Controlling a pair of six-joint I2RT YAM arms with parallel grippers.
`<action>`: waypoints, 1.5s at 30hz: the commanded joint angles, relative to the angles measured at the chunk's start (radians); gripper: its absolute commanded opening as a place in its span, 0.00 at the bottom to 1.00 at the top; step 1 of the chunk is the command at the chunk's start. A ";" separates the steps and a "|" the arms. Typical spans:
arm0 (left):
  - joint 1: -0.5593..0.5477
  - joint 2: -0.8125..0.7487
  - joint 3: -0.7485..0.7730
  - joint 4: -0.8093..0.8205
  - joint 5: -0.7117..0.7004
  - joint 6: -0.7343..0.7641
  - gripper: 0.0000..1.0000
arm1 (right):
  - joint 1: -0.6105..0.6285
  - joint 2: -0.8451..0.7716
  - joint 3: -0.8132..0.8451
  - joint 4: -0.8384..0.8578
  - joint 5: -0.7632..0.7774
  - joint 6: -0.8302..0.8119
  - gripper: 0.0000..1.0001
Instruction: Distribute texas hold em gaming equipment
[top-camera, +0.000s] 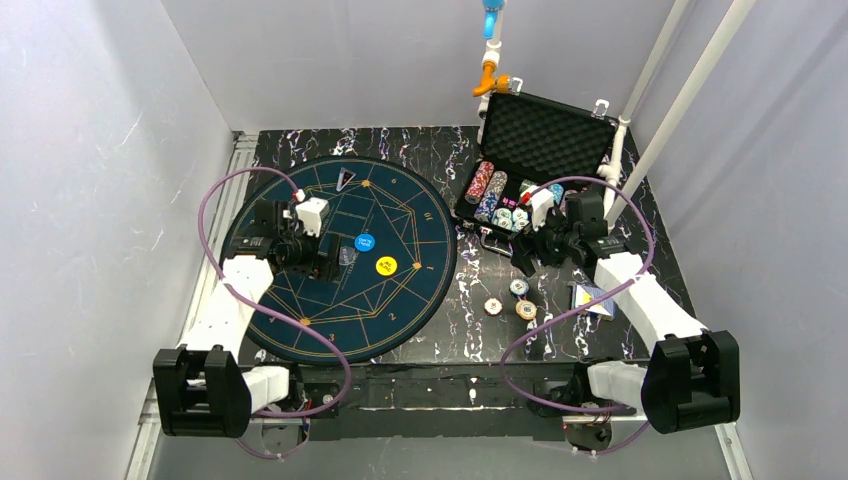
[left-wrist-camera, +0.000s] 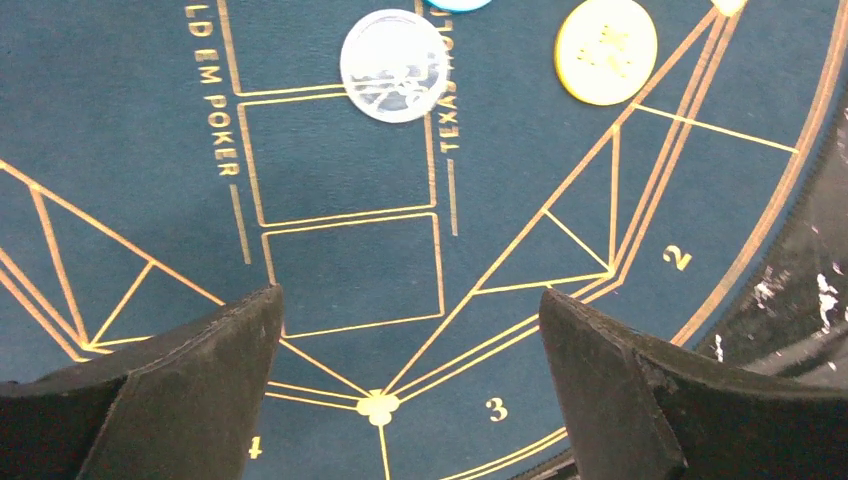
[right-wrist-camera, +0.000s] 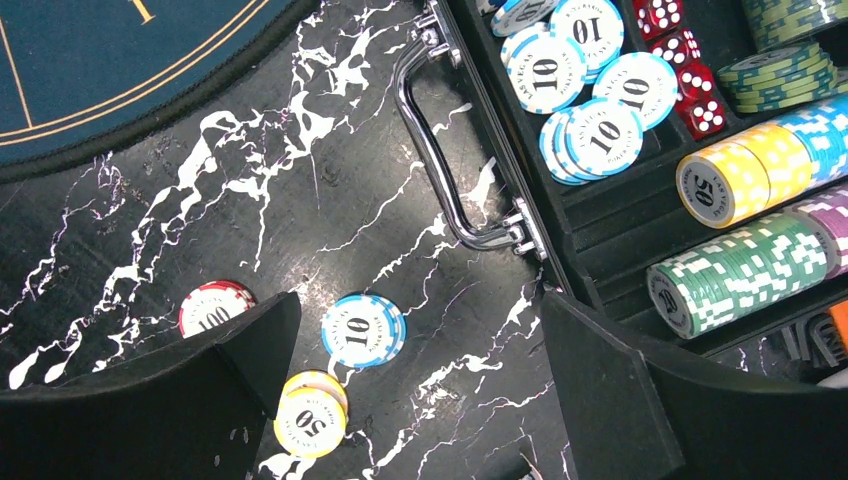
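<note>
Here left tool (left-wrist-camera: 408, 300) and right tool (right-wrist-camera: 420, 300) gape empty; mat (left-wrist-camera: 120, 120) reads "EM POKER"; chips (right-wrist-camera: 363, 330) 100, 10, 50.

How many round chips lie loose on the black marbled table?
More than 3, in three small stacks in the right wrist view: red 100 chips at left, blue 10 chips at right, yellow 50 chips below them.

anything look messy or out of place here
Yes: the light-blue 10 chips lie in a loose jumble in the case, unlike the neat chip rows beside them. Small stacks of red 100 chips, blue 10 chips and yellow 50 chips sit loose on the marbled table.
</note>
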 joint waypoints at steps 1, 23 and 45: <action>-0.003 0.047 0.078 0.009 -0.148 -0.021 0.99 | 0.004 -0.017 -0.030 0.080 0.000 0.024 1.00; -0.107 0.452 0.379 -0.161 -0.096 0.190 0.99 | 0.004 0.066 0.033 -0.016 -0.006 -0.061 1.00; -0.199 0.637 0.348 -0.011 -0.191 0.136 0.64 | 0.005 0.080 0.044 -0.032 -0.010 -0.065 1.00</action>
